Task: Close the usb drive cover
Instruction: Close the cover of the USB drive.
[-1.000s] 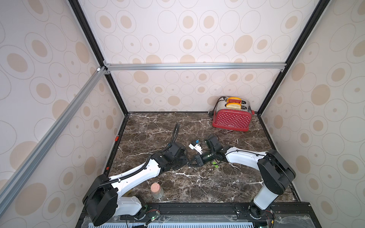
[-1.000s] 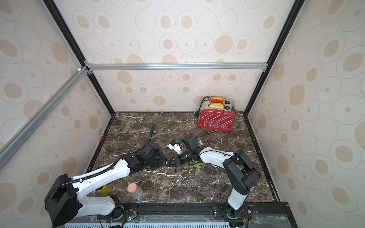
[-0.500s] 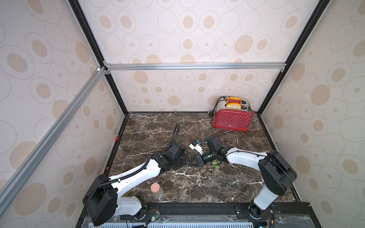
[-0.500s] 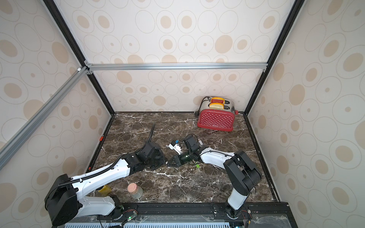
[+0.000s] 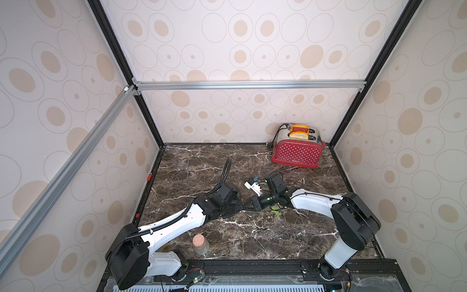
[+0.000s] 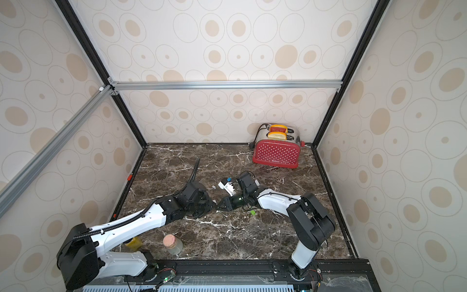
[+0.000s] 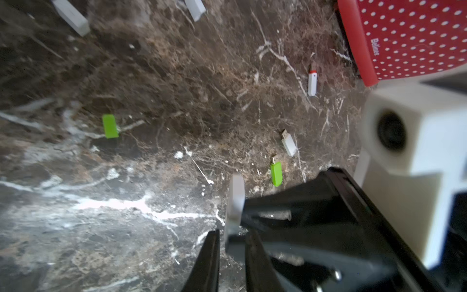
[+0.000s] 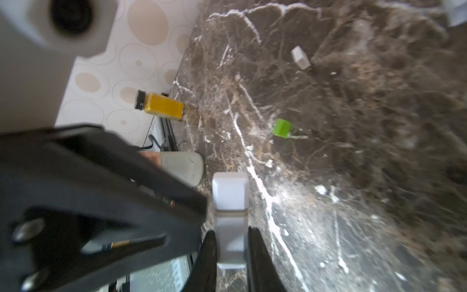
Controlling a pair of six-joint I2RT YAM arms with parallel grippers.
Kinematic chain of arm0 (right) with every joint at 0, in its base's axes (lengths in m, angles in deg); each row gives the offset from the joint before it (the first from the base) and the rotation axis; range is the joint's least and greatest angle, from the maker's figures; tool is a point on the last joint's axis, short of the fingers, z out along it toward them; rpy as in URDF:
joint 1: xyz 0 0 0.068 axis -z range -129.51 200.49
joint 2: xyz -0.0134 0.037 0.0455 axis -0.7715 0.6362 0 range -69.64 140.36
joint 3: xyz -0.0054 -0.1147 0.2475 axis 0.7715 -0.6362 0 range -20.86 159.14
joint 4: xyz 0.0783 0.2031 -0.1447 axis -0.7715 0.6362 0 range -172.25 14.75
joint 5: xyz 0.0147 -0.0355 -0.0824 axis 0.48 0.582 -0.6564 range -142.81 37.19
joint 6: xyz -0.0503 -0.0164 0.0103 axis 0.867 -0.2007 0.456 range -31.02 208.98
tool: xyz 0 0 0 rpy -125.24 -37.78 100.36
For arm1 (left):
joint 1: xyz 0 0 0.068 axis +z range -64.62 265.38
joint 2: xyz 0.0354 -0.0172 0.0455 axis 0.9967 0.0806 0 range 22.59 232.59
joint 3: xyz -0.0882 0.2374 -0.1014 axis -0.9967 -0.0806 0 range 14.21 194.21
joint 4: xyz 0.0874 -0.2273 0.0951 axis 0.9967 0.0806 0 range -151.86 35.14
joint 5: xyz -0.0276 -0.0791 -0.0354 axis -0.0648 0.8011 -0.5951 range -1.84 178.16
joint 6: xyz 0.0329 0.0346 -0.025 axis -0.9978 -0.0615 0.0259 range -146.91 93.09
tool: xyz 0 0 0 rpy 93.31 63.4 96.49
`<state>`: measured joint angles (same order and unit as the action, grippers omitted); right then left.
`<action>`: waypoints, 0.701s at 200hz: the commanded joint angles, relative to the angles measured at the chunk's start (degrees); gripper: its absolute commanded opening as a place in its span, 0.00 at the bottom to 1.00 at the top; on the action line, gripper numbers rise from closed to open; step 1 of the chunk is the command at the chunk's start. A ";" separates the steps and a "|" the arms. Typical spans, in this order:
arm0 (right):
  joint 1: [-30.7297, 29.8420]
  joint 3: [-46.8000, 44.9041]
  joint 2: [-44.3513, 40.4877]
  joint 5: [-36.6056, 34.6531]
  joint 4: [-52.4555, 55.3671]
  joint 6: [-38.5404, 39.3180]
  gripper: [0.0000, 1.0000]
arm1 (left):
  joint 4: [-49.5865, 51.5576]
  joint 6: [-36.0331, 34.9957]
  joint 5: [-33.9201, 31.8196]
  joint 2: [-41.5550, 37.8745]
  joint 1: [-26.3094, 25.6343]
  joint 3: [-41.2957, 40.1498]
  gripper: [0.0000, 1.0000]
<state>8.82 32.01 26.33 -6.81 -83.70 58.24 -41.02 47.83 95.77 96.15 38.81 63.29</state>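
My right gripper (image 8: 232,231) is shut on the body of a white usb drive (image 8: 231,242). The drive's white cover (image 8: 229,189) sits on its end, with a thin seam between the two parts. In the left wrist view the same drive (image 7: 235,199) shows edge-on. My left gripper (image 7: 233,236) stands narrowly open around its tip, a small gap showing on each side. In both top views the two grippers meet tip to tip at mid-table, left (image 5: 238,206) and right (image 5: 254,202).
Loose on the marble lie a green drive (image 7: 276,174), a green cap (image 7: 110,126), an uncapped white drive (image 7: 288,142), a white-and-red drive (image 7: 312,83) and white caps (image 7: 72,16). A red toaster (image 5: 297,153) stands back right. A corked jar (image 5: 201,244) and a yellow bottle (image 6: 134,242) stand near the front.
My left gripper's jaws have parted slightly from the cover. Both arms stay almost where they were.
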 commanded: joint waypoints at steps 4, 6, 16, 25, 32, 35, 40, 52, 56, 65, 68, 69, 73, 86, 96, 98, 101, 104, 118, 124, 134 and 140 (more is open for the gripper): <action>1.07 -0.11 -0.78 -4.20 -4.35 -0.85 0.00 | 2.19 0.48 4.89 -1.05 -1.78 2.16 0.21; 1.04 -0.06 -0.78 -4.22 -4.39 -0.82 0.00 | 2.19 0.49 4.89 -1.05 -1.78 2.16 0.22; 1.10 -0.09 -0.79 -4.32 -4.30 -0.80 0.00 | 2.27 0.47 4.83 -1.13 -1.78 2.17 0.22; 1.14 -0.21 -0.86 -4.20 -4.41 -0.76 0.00 | 2.27 0.49 4.80 -1.34 -1.80 2.16 0.22; 1.07 -0.17 -0.94 -4.27 -4.42 -0.75 0.00 | 2.40 0.45 4.74 -1.53 -1.77 2.21 0.22; 1.10 -0.28 -0.95 -4.27 -4.50 -0.68 0.00 | 2.37 0.42 4.67 -1.57 -1.77 2.22 0.22; 1.15 -0.31 -0.94 -4.17 -4.57 -0.69 0.00 | 2.49 0.40 4.66 -1.66 -1.78 2.26 0.22; 1.11 -0.47 -0.90 -4.10 -4.70 -0.80 0.00 | 2.88 0.32 4.63 -1.71 -1.77 2.51 0.23; 1.14 -0.55 -1.03 -4.08 -4.64 -0.73 0.00 | 3.02 0.32 4.66 -1.82 -1.80 2.63 0.23; 1.11 -0.78 -1.12 -4.07 -4.86 -0.79 0.00 | 3.22 0.13 4.69 -1.84 -1.77 2.90 0.23; 1.09 -0.78 -1.13 -4.07 -4.80 -0.76 0.00 | 3.36 0.09 4.62 -1.84 -1.77 3.07 0.23; 1.08 -0.76 -1.17 -4.07 -4.79 -0.74 0.00 | 3.43 0.07 4.61 -1.88 -1.77 3.14 0.23; 1.10 -0.84 -1.15 -4.20 -4.86 -0.80 0.00 | 3.64 -0.03 4.50 -1.93 -1.77 3.40 0.23; 1.16 -1.09 -1.45 -4.25 -4.79 -0.67 0.00 | 4.99 -0.61 4.01 -2.34 -1.70 4.53 0.23; 1.24 -1.21 -1.78 -4.27 -4.63 -0.56 0.00 | 6.22 -1.21 3.57 -2.84 -1.54 5.67 0.23; 1.37 -1.30 -1.78 -4.28 -4.62 -0.57 0.00 | 6.49 -1.34 3.42 -2.95 -1.54 5.92 0.23; 1.39 -1.38 -1.88 -4.29 -4.61 -0.50 0.00 | 6.97 -1.54 3.27 -3.12 -1.39 6.34 0.23; 1.34 -1.45 -1.94 -4.33 -4.58 -0.46 0.00 | 7.44 -1.74 3.16 -3.34 -1.34 6.70 0.23; 1.53 -2.00 -2.42 -4.17 -4.53 -0.28 0.00 | 9.99 -2.99 1.84 -4.34 -0.62 8.35 0.23; 1.59 -2.23 -2.53 -4.34 -4.52 -0.22 0.00 | 11.19 -3.48 1.18 -4.87 -0.17 8.91 0.23; 1.56 -2.81 -2.85 -4.27 -4.61 -0.08 0.00 | 12.36 -4.13 0.56 -5.69 1.06 9.28 0.23; 1.57 -3.13 -3.09 -4.38 -4.65 -0.08 0.00 | 12.70 -4.36 0.47 -6.17 1.92 9.21 0.23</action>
<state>10.13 30.39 25.52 -10.99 -87.85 57.74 -33.52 46.26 99.01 92.76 38.24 69.63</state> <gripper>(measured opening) 0.192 0.231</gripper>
